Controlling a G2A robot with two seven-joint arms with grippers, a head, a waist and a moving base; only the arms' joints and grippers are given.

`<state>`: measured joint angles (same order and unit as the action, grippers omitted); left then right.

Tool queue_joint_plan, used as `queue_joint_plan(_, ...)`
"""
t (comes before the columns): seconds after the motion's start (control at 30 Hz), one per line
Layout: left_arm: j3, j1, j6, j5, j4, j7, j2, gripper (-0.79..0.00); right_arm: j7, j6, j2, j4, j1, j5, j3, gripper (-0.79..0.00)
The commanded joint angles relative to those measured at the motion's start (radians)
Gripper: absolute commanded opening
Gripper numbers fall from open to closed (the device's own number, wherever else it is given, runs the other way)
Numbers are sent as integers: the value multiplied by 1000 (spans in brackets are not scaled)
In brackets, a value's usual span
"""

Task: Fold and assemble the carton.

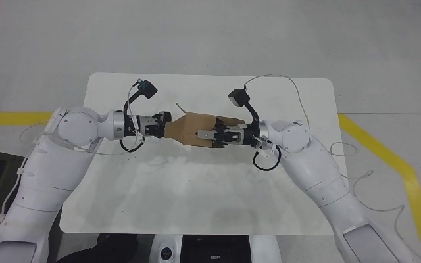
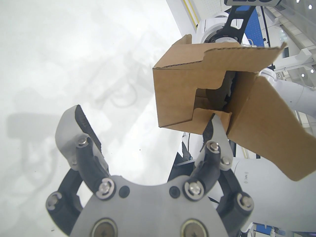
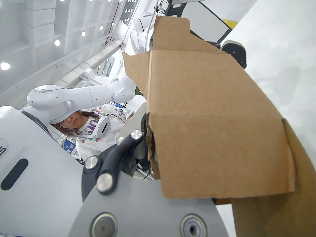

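A brown carton (image 1: pixel 187 127) hangs above the middle of the white table (image 1: pixel 197 191), partly formed, with loose flaps at both ends. My right gripper (image 1: pixel 212 136) is shut on its right end; the carton wall (image 3: pixel 209 124) hides the fingertips in the right wrist view. My left gripper (image 2: pixel 147 118) stands open at the carton's other end (image 2: pixel 177 92). One of its fingers (image 2: pixel 217 129) pokes at the edge of a small end flap, while the other stays apart over bare table. A long flap (image 2: pixel 269 134) sticks out sideways past that finger.
Both arms meet near the table's centre (image 1: pixel 191 131), their wrist cameras raised on black stalks (image 1: pixel 145 87) (image 1: pixel 237 98). Bare table surface lies in front of and behind the carton. A yellow line (image 1: pixel 375 141) runs on the floor at either side.
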<state>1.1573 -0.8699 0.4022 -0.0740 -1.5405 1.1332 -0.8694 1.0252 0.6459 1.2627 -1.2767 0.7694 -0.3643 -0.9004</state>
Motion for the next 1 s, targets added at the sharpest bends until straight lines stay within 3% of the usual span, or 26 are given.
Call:
queue_joint_plan(0.0,-2,1,3,-2,-1,4,0,0,-1,1,1,3,-1,0,0,-785)
queue_joint_plan(0.8,-7,1,10,-19,15,0,0,0,29,3,13,64,-28,-25,12,-785)
queue_joint_plan(0.97,10,9,1,-46,54,-30,-1,0,112,-41,6,95,-25,-46,9,-785)
